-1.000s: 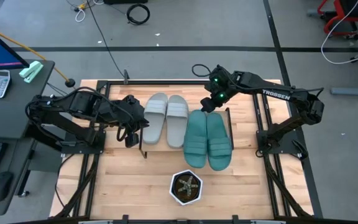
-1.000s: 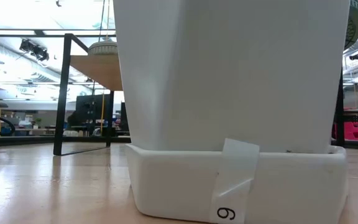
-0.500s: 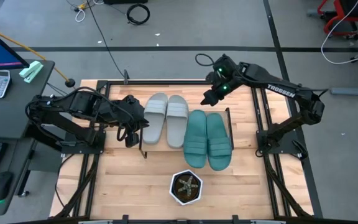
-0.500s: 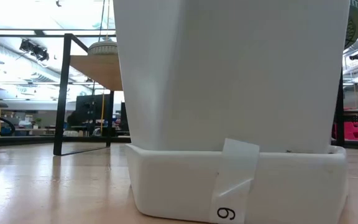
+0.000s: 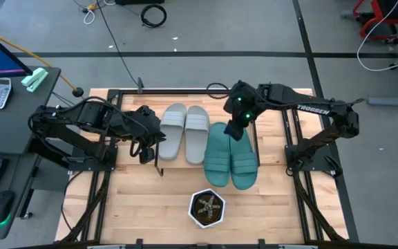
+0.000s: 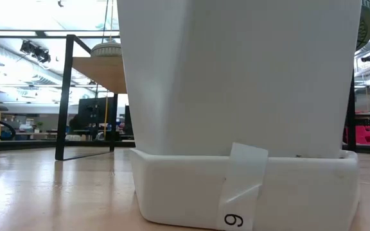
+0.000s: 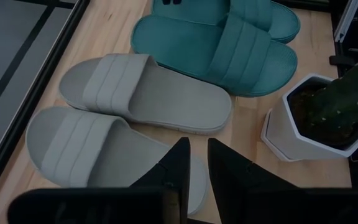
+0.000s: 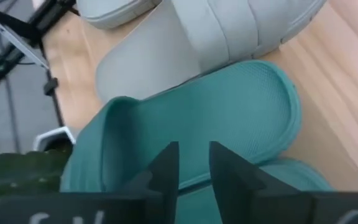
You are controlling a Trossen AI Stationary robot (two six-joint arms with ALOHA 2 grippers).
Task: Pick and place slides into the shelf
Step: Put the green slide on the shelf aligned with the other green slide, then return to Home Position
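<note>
Over the heel end of the teal slides was where my right end effector sat, pointed down at them with its two fingers held narrowly apart and nothing gripped between them. In my right wrist view the fingers framed the rounded end of one teal slide, with the second teal one just showing beside it.

All four slides lay flat in a row across the shelf's raised board, above the middle of the wooden tabletop, soles down. The two light grey slides were side by side and touching, and the teal pair was just beside them, also touching each other and sitting a little nearer the front edge. The black frame legs of the shelf showed next to the grey pair, and from the low camera its wooden board was up on those legs.

My left end effector hung just beside the outer grey slide, fingers slightly parted and empty.

The hexagonal white pot with the plant stood near the front edge, close to the teal toes but not touching.
</note>
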